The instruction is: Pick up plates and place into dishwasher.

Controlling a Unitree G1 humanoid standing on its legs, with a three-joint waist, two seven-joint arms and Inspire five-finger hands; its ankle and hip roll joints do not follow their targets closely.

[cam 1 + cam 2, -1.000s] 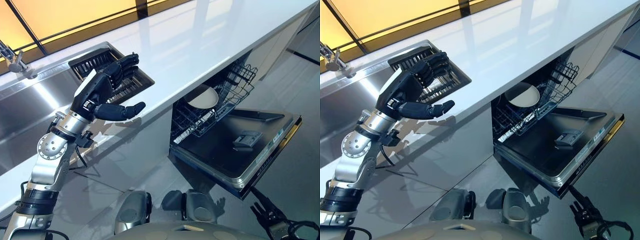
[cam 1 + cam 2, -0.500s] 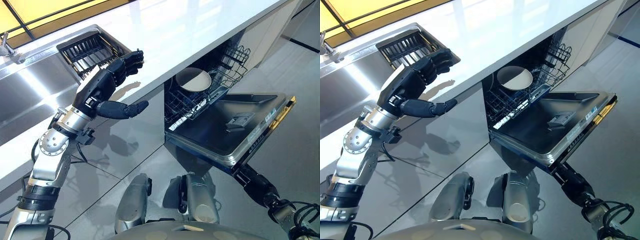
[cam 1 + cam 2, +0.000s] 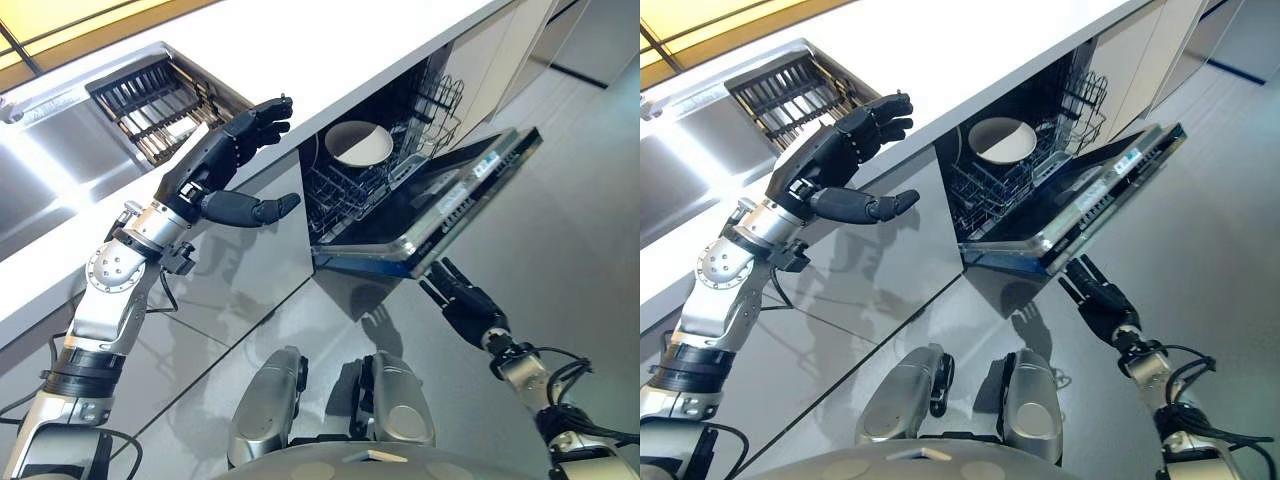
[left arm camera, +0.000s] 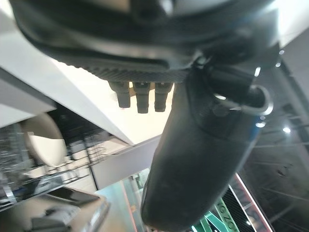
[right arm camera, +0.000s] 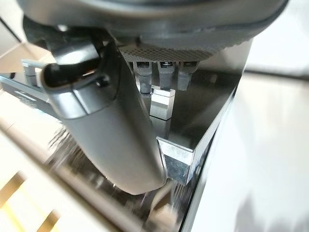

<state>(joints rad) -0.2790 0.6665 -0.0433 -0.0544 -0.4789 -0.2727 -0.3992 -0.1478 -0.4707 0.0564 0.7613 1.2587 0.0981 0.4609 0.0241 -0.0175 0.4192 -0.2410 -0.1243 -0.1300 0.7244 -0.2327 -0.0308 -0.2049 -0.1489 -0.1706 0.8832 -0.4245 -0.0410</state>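
A white plate (image 3: 358,143) stands on edge in the dishwasher (image 3: 1110,195) rack, the right hand (image 3: 462,300), fingers straight, under its half-raised door, whose underside the right wrist view shows, the left hand (image 3: 225,160) spread above.

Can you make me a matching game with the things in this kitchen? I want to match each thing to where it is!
Things:
1. plate
2. right hand
3. left hand
4. dish rack

Places:
A. under the half-raised dishwasher door
B. in the sink
C. raised by the counter edge, holding nothing
D. standing in the dishwasher's basket

Pairs: 1-D, 2-A, 3-C, 4-B
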